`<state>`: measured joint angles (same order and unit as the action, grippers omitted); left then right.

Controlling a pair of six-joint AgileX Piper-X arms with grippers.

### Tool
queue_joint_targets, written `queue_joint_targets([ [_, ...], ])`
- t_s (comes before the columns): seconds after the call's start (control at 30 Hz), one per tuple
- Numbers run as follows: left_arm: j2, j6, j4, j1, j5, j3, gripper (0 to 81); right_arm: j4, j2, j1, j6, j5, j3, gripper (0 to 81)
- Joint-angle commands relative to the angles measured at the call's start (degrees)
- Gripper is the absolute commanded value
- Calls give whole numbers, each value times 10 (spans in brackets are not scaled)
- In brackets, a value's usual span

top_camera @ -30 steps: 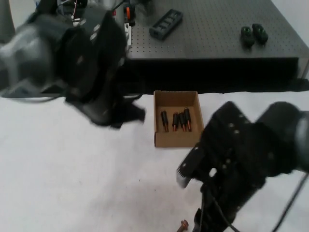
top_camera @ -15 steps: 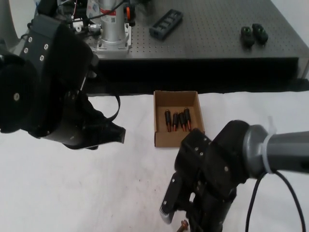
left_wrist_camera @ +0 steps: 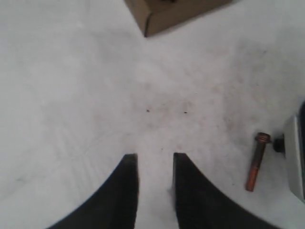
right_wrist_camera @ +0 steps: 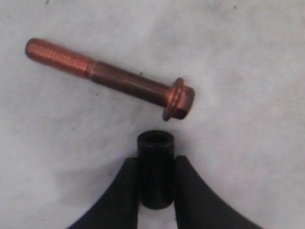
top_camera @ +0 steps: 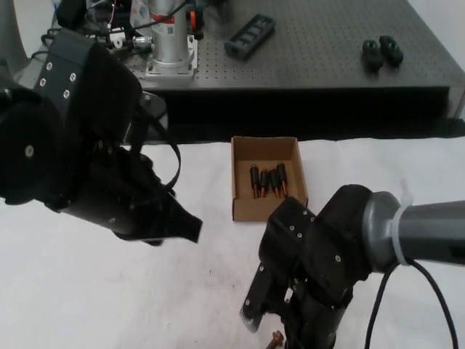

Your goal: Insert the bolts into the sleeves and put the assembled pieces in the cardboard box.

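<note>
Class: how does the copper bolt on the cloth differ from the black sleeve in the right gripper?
The bolt lies loose on the cloth; the sleeve is clamped in the right gripper. The bolt is longer and threaded; the sleeve is a short plain tube. Both are outside the cardboard box.

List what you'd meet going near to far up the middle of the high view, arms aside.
Loose bolt on the white cloth → cardboard box holding assembled pieces → black tray on the perforated bench.
</note>
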<state>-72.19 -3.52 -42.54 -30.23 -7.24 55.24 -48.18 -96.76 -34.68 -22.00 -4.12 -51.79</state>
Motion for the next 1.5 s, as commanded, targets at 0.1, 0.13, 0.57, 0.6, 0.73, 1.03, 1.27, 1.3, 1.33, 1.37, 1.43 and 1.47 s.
queue_joint_targets([
  [0.1, -83, 63, 24, -62, -50, 3, 251, 18, 97, 61, 64, 10, 21, 51],
  [0.13, -97, 72, 24, -73, -50, 7, 273, 16, 125, 75, 76, 14, 32, 51],
  [0.57, -295, 115, 22, -196, -24, 126, 358, -43, 472, 212, 159, 31, 140, 51],
  [0.6, -307, 121, 22, -202, -12, 131, 358, -47, 484, 217, 160, 31, 140, 51],
  [0.73, -340, 129, 14, -215, 11, 141, 358, -48, 520, 235, 159, 30, 140, 51],
  [1.03, -373, 124, 22, -220, 12, 141, 347, -71, 531, 249, 159, 30, 140, 51],
  [1.27, -377, 94, 20, -220, 15, 148, 2, -72, 531, 249, 162, 30, 140, 51],
  [1.3, -377, 84, 18, -220, 15, 153, 3, -72, 531, 249, 168, 32, 140, 51],
  [1.33, -373, 71, 16, -220, 16, 160, 3, -72, 531, 249, 173, 41, 140, 51],
  [1.37, -365, 60, 16, -220, 17, 166, 3, -72, 531, 249, 173, 59, 140, 51],
  [1.43, -331, 43, 25, -212, 35, 171, 3, -72, 533, 249, 188, 97, 140, 51],
  [1.47, -306, 26, 31, -204, 42, 171, 3, -72, 538, 249, 194, 116, 141, 51],
])
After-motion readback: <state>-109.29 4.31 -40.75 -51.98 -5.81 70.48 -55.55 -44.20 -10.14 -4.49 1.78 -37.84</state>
